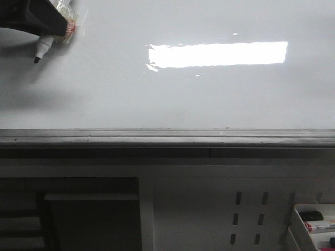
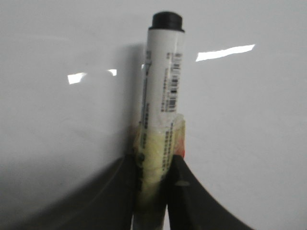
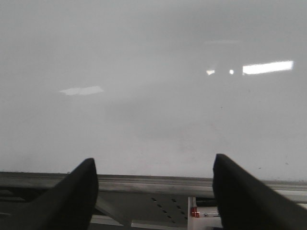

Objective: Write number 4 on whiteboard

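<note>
Upper left, our left gripper [image 1: 62, 29] clamps a taped black-tipped marker [image 1: 43, 48] over the whiteboard [image 1: 167, 94]; only our right gripper [image 3: 153, 191], spread apart, sees the edge rail [image 3: 153, 183].

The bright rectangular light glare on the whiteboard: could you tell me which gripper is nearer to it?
Cannot tell. The left gripper, holding the white black-tipped marker, sits far toward the glare's left; the right gripper is outside the front view.

Lab bench: whiteboard [image 1: 104, 99], perforated panel [image 1: 246, 217].
</note>
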Robot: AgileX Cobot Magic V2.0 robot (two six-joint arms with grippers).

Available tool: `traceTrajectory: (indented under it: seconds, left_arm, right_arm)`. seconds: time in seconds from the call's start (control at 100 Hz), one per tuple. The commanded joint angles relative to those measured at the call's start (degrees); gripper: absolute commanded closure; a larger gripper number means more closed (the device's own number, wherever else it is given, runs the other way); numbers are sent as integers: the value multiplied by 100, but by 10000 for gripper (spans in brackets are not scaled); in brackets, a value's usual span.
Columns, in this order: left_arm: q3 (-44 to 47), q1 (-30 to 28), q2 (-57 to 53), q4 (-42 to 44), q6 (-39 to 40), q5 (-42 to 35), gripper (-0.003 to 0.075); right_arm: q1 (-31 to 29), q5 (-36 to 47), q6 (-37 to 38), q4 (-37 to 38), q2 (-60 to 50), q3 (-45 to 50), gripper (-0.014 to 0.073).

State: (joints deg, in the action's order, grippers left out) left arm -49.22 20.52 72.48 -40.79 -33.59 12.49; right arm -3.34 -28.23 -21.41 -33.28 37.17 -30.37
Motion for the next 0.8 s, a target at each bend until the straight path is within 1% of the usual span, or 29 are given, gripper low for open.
traceTrajectory:
  seconds: [0.0,0.04,0.08,0.09,0.11,0.15,0.16,0.22,0.3,0.35,0.42,0.5,0.66,0.79]
  left_arm:
    - [-202,84,-375,29,-470,138,741]
    - [-202,147,-478,29,-775,346,741]
    - [-202,277,-585,29,-1080,545,741]
    - [-202,277,-585,29,-1125,573,741]
    - [-202,351,-632,29,-1256,652,741]
    - [-202,555,-703,29,-1533,799,741]
    - [-202,587,-714,29,-1578,821,741]
    - [-202,902,-752,29,-1919,949,741]
    - [-202,1314,-752,73,-2159,972,741]
    - [-202,1555,-723,80,-2292,960,741]
    - [-202,1845,-661,175,-2333,892,741]
    - [-202,2107,-575,297,-2333,814,741]
    - [-212,2559,-362,363,-2336,566,741]
    - [-212,2789,-213,379,-2336,320,741]
  right_arm:
    - [16,59,-456,-480,87,-263,146]
    - [46,-94,-842,-816,147,-338,146]
    - [84,-273,-1287,-1364,268,-445,146]
    - [84,-305,-1368,-1364,292,-445,146]
    - [111,-421,-1619,-1617,336,-503,146]
    - [146,-688,-2088,-2174,522,-647,146]
    - [148,-738,-2161,-2174,522,-647,146]
    - [164,-1226,-2727,-2865,834,-872,146]
    - [164,-1933,-3267,-3391,1222,-1127,146]
    - [164,-2266,-3447,-3640,1467,-1262,146]
    - [164,-2810,-3613,-3852,1781,-1516,146]
    - [164,-3224,-3625,-3904,2080,-1777,146]
    - [177,-3745,-3625,-3904,2566,-2206,146]
    - [430,-4004,-3614,-3770,2830,-2423,146]
